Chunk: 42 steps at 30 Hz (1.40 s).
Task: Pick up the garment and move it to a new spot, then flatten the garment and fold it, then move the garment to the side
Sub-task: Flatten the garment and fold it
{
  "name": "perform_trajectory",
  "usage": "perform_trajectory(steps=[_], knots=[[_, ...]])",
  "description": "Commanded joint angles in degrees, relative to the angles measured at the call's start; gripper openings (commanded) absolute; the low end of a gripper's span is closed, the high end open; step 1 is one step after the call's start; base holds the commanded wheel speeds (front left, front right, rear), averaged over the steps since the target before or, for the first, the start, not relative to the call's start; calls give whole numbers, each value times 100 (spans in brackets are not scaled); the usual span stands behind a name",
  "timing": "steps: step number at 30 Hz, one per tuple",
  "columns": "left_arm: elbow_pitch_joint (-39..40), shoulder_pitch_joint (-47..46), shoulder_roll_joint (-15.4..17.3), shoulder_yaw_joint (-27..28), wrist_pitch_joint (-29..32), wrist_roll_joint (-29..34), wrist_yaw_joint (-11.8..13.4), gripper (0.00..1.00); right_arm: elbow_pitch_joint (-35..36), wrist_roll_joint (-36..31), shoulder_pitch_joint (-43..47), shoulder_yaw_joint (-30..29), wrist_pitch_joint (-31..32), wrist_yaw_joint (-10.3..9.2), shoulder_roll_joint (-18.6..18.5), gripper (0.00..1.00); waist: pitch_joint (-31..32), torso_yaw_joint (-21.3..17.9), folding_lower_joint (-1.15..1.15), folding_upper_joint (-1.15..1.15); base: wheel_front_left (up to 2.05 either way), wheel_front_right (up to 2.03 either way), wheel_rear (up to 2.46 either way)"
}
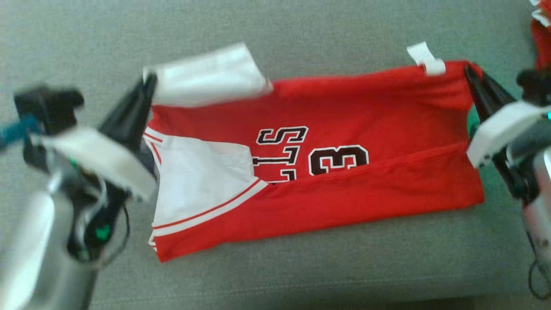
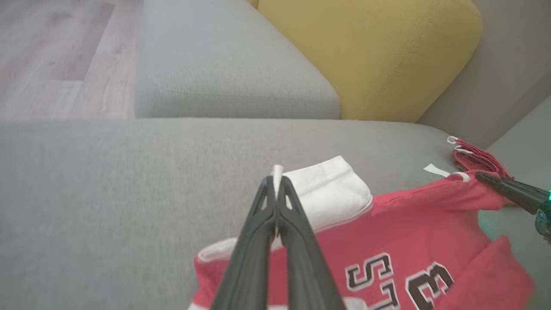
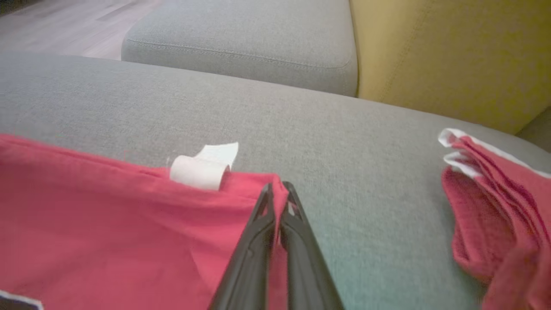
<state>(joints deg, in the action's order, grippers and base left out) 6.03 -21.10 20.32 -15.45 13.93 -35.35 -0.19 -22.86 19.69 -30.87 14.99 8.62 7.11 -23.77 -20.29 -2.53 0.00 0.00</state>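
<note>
A: Entry – position of the garment?

B: The red jersey (image 1: 344,129) is laid across the middle of the grey seat cushion (image 1: 301,34) and stretched along the cushion's length. A strip along the edge nearest the cushion's front is folded over the lower part of the black print.

A: Left gripper?

B: The left gripper (image 1: 149,81) is recorded at the jersey end toward the cushion's left side. Its fingers are pressed together, and the edge of the white sleeve (image 1: 211,79) is pinched between the tips.

A: Right gripper?

B: The right gripper (image 1: 468,69) is recorded at the end toward the cushion's right side. Its fingers are closed, with the far red corner clamped between them. A white tag (image 1: 426,58) is seen just beside the tips, on the edge toward the cushion's back.

A: Other items?

B: A second red cloth (image 3: 495,206) with white trim is noted bunched on the cushion's right part, apart from the jersey. A yellow cushion (image 2: 370,56) is noted behind the seat cushion's back edge.
</note>
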Motion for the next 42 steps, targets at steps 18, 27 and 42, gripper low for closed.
perform_trajectory(steps=[18, 27, 42], knots=[[687, 2115, -482, -82, -713, -402, 305, 0, 1953, -208, 2298, -1340, 423, 37, 331, 0, 406, 272, 0, 0, 0, 0, 0], [147, 2382, -619, -189, -959, -496, 198, 0, 1947, -334, 2569, -1573, 365, 37, 619, 8, 476, 237, 0, 0, 0, 0, 0], [284, 2424, -859, -169, -1705, -338, 173, 100, 2205, -402, 3224, -2287, 175, 37, 1110, 100, 912, 233, 0, 0, 0, 0, 0]])
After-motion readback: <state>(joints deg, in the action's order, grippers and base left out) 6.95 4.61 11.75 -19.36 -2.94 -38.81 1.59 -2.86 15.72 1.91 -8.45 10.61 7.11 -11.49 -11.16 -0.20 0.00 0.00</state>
